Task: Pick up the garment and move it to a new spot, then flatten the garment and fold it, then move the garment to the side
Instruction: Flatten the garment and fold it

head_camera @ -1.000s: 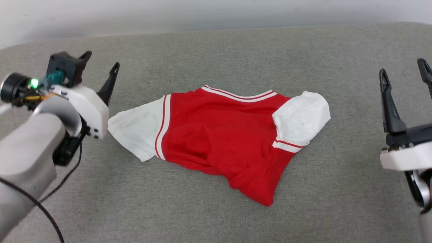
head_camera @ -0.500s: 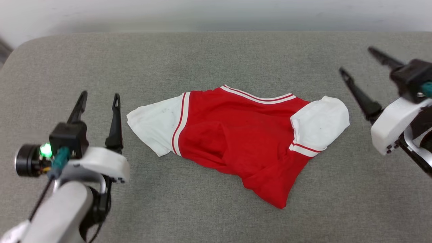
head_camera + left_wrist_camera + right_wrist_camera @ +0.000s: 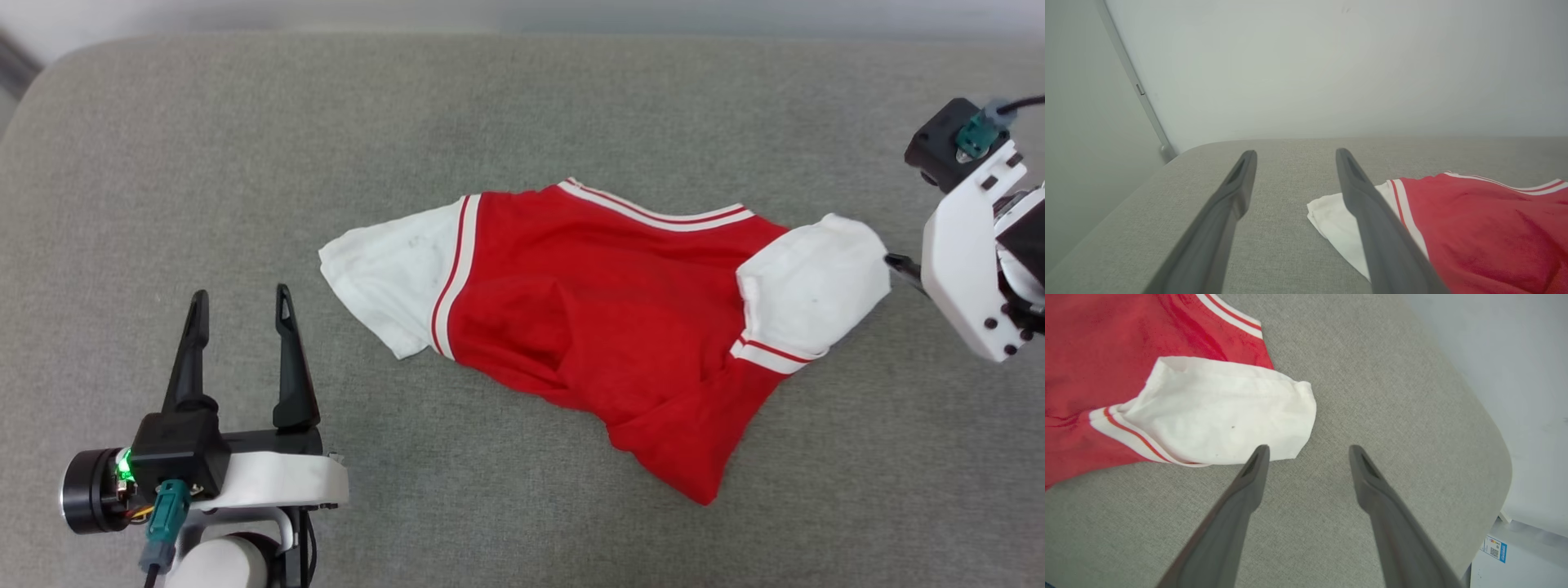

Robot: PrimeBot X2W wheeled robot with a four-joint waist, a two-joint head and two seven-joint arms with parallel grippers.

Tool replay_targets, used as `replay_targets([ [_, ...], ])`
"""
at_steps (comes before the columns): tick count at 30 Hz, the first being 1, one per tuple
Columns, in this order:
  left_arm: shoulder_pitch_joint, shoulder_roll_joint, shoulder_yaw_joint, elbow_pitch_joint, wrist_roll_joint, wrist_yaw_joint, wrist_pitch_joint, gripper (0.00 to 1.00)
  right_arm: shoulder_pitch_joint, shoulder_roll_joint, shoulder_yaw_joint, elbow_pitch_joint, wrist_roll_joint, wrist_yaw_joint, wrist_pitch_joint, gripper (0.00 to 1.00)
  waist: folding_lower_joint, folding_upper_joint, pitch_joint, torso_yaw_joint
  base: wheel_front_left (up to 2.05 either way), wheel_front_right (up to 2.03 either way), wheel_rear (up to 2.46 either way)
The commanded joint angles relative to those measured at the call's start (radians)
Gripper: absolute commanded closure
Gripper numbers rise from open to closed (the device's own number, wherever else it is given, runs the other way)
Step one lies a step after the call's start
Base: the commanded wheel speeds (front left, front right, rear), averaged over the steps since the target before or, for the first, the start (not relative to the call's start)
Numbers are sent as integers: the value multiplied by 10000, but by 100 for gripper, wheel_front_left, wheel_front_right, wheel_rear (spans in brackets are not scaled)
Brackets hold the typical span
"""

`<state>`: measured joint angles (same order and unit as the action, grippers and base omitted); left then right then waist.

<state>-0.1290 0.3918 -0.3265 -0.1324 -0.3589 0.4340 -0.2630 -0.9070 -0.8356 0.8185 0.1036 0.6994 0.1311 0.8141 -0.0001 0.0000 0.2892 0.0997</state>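
The garment [image 3: 604, 318], a red T-shirt with white sleeves, lies crumpled on the grey padded surface [image 3: 245, 163], its hem bunched toward me. My left gripper [image 3: 241, 296] is open and empty, near the front left, a little short of the left white sleeve [image 3: 392, 269]. In the left wrist view the left gripper [image 3: 1295, 157] points past that sleeve [image 3: 1331, 216]. My right gripper [image 3: 898, 265] is open at the right sleeve [image 3: 816, 286]. In the right wrist view the right gripper [image 3: 1309, 451] has one fingertip [image 3: 1259, 455] at the right sleeve's [image 3: 1220, 412] outer edge and holds nothing.
The padded surface curves off at its right edge [image 3: 1498, 457], with a white box bearing a printed label [image 3: 1492, 547] on the floor below. A pale wall [image 3: 1331, 61] rises behind the surface's far edge.
The head camera has tilted down. My right gripper swung in and down to the right sleeve's edge. My left gripper drew back toward me. The garment has not moved.
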Motion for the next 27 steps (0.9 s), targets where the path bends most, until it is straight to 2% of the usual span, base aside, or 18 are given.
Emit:
replay_targets([
  [1,118,-217,204,-109,255,-114,-24,0,-380,-83,254,258,204,-7,370,0,1,0,282,191,0,0,0],
  [5,216,-920,630,-234,802,-518,-24,0,-1192,63,794,1099,642,-7,1079,0,1,0,750,461,0,0,0],
  [10,11,-1658,981,-236,1302,-1124,-24,0,-1945,360,1286,2137,883,-7,1319,0,1,0,1322,823,0,0,0],
  [16,-227,-2357,1350,-164,1761,-1775,-25,0,-2217,548,2139,3112,955,-7,944,0,1,0,1881,1158,0,0,0],
  [21,-150,-2694,1699,41,2032,-2183,-25,0,-1824,691,3055,3580,1342,-10,716,0,1,0,2033,1166,0,0,0],
  [22,-136,-2746,1778,78,2096,-2249,-25,0,-1790,689,3208,3598,1416,-8,629,27,1,0,2022,1150,0,0,0],
  [23,-106,-2804,1851,124,2135,-2312,-25,0,-1789,706,3300,3558,1514,-8,464,100,1,0,1979,1123,0,0,0],
  [27,74,-2967,2087,283,2273,-2489,-25,0,-2114,770,3200,3511,1803,-8,-574,100,1,0,1618,905,0,0,0],
])
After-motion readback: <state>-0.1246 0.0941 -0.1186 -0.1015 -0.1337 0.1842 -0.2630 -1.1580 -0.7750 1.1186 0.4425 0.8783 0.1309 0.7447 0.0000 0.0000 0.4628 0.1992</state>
